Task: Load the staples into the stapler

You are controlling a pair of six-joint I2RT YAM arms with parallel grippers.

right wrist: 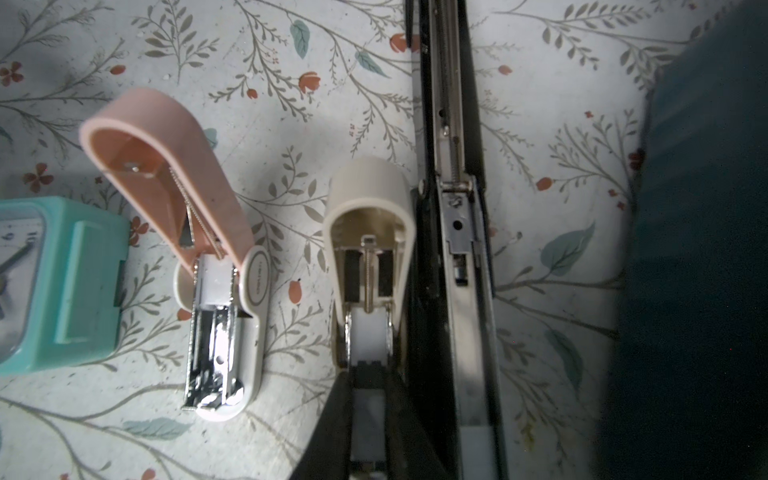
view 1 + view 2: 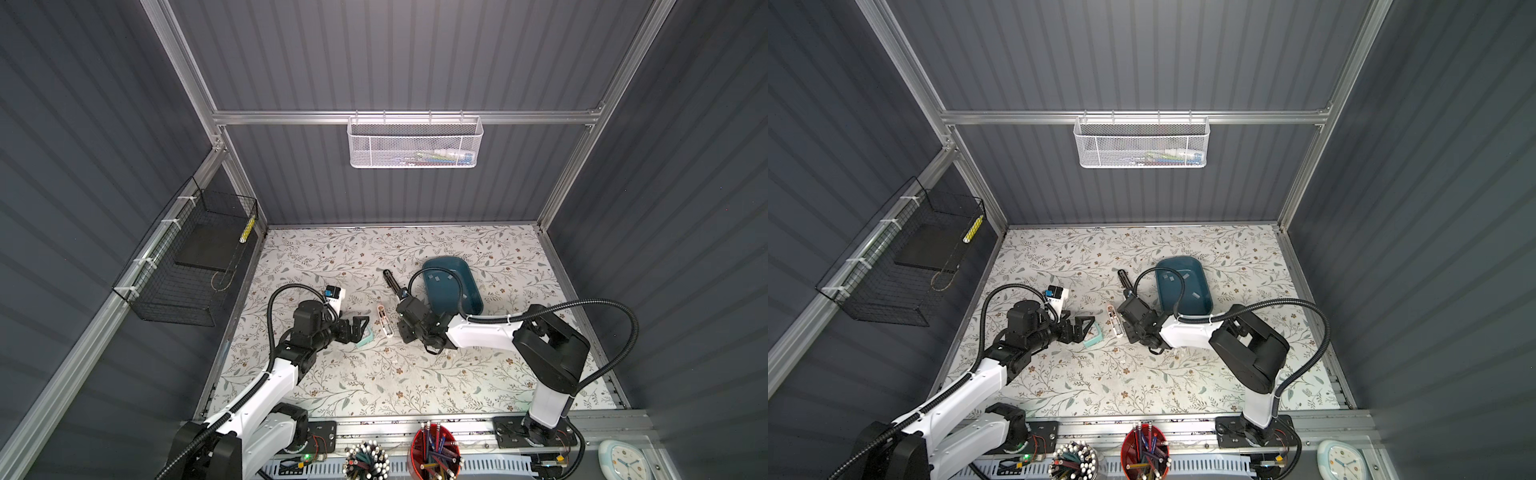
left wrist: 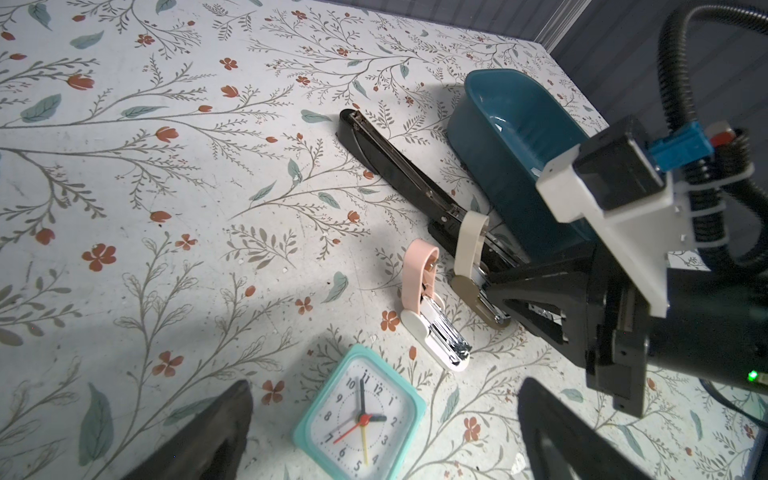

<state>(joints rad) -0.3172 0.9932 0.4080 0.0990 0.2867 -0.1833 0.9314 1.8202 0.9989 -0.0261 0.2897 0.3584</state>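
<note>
Three staplers lie open side by side: a pink one, a beige one and a long black one. My right gripper reaches down onto the front of the beige stapler's channel. Its fingers stand close together, and a pale grey strip of staples fills the gap between them. More staples lie in the teal tray. My left gripper hangs wide open over a small clock, holding nothing.
The teal clock lies just left of the pink stapler. A black wire basket hangs on the left wall and a white mesh basket on the back wall. Pen cups stand at the front edge.
</note>
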